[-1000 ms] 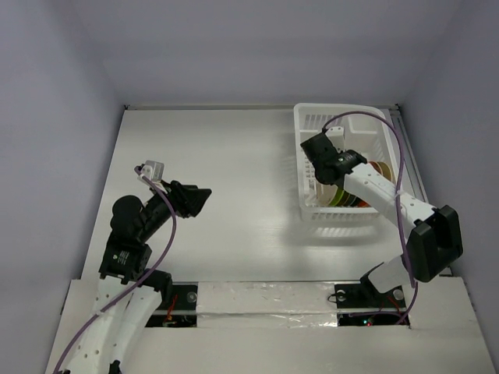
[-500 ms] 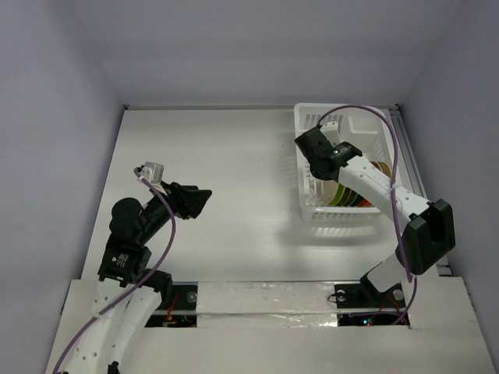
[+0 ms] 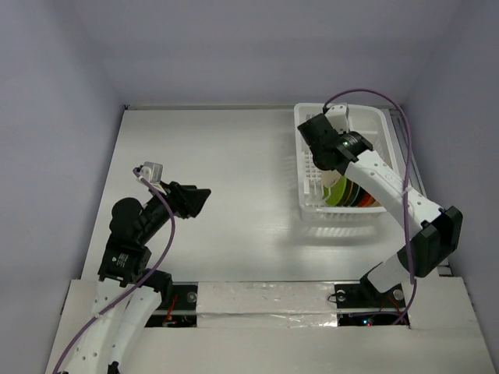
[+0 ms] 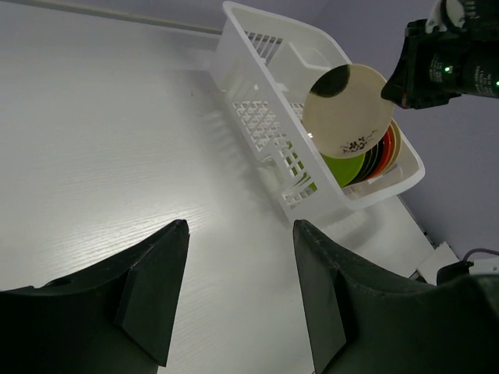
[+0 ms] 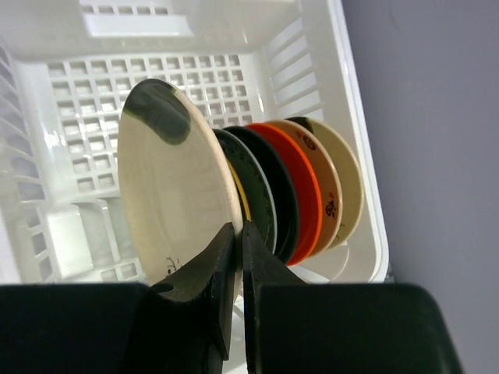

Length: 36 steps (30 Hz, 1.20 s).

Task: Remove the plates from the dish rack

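The white dish rack point(image 3: 301, 167) stands at the table's far right. Several plates point(image 3: 352, 193) stand on edge in its near end: lime green point(image 4: 343, 167), teal, dark, orange point(image 5: 306, 191) and cream. My right gripper point(image 5: 240, 227) is shut on the rim of a cream plate point(image 5: 171, 179). It holds that plate point(image 4: 347, 109) upright above the rack point(image 4: 249, 86), apart from the row. In the top view the right gripper point(image 3: 321, 148) hangs over the rack's middle. My left gripper point(image 4: 242, 224) is open and holds nothing, far left of the rack above bare table.
The rack point(image 5: 179, 23) sits close to the right wall and the table's right edge. Its far half holds no plates. A purple cable point(image 3: 390, 109) loops over the right arm. White table point(image 3: 226, 156) stretches between the two arms.
The right gripper has risen and moved toward the rack's far end, drawing the cream plate up out of the row. The left arm has stayed put.
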{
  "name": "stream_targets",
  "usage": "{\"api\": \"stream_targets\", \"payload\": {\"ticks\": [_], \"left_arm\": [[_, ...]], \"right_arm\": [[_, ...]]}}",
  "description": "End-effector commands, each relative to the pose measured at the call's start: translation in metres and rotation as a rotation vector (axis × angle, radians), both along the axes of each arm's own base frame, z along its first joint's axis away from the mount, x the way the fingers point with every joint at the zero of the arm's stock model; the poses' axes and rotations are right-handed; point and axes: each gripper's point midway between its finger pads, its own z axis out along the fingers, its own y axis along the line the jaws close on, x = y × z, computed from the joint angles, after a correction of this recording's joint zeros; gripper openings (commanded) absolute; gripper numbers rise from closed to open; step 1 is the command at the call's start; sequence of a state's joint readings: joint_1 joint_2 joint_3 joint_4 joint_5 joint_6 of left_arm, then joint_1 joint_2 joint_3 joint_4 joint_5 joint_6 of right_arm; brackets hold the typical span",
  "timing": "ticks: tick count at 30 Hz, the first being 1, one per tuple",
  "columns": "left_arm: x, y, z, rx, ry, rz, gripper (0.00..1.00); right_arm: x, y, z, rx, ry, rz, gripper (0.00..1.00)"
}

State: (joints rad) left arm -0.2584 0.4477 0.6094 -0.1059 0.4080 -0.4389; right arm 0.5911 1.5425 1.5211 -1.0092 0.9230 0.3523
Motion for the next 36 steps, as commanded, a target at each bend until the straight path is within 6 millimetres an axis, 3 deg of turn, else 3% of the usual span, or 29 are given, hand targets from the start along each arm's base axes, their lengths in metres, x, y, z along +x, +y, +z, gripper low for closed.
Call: {"api": "stream_targets", "payload": {"ticks": [1, 5, 6, 7, 9, 10, 12, 13, 17, 18, 19, 22, 25, 28, 36], "left_arm": [[0.002, 0.002, 0.004, -0.008, -0.019, 0.021, 0.53], [0.004, 0.006, 0.005, -0.007, -0.014, 0.049, 0.52], [0.005, 0.007, 0.005, -0.007, -0.014, 0.055, 0.49], [0.005, 0.008, 0.005, -0.007, -0.014, 0.062, 0.36], [0.005, 0.009, 0.005, -0.007, -0.016, 0.065, 0.23], [0.006, 0.01, 0.005, -0.007, -0.015, 0.075, 0.13], [0.008, 0.014, 0.005, -0.006, -0.012, 0.098, 0.03], [0.009, 0.017, 0.005, -0.006, -0.012, 0.114, 0.0], [0.012, 0.024, 0.004, -0.004, -0.002, 0.156, 0.0], [0.012, 0.025, 0.005, -0.004, -0.005, 0.162, 0.02], [0.013, 0.026, 0.006, -0.005, -0.006, 0.173, 0.05], [0.014, 0.03, 0.006, -0.004, -0.005, 0.193, 0.16], [0.014, 0.028, 0.005, -0.005, -0.005, 0.181, 0.24], [0.015, 0.026, 0.003, -0.001, 0.001, 0.17, 0.28], [0.015, 0.023, 0.002, -0.002, 0.002, 0.153, 0.38]], "right_arm": [[-0.016, -0.011, 0.074, 0.074, -0.205, -0.035, 0.0], [-0.028, 0.012, 0.113, 0.245, -0.318, 0.071, 0.0], [-0.025, 0.027, 0.123, 0.306, -0.363, 0.121, 0.0], [-0.025, 0.042, 0.119, 0.359, -0.357, 0.178, 0.0], [-0.023, 0.056, 0.125, 0.438, -0.388, 0.236, 0.0], [-0.016, 0.076, 0.127, 0.513, -0.405, 0.297, 0.0], [-0.005, 0.109, 0.103, 0.57, -0.349, 0.367, 0.0], [0.0, 0.135, 0.1, 0.631, -0.342, 0.428, 0.0], [0.01, 0.219, 0.054, 0.68, -0.252, 0.542, 0.0], [0.013, 0.234, 0.053, 0.71, -0.246, 0.553, 0.0], [0.016, 0.255, 0.033, 0.715, -0.202, 0.576, 0.0], [0.014, 0.298, 0.024, 0.782, -0.181, 0.648, 0.0], [0.013, 0.334, -0.019, 0.817, -0.09, 0.678, 0.0], [0.013, 0.348, -0.039, 0.868, -0.064, 0.68, 0.0], [0.017, 0.348, -0.13, 0.81, 0.049, 0.577, 0.0]]}}
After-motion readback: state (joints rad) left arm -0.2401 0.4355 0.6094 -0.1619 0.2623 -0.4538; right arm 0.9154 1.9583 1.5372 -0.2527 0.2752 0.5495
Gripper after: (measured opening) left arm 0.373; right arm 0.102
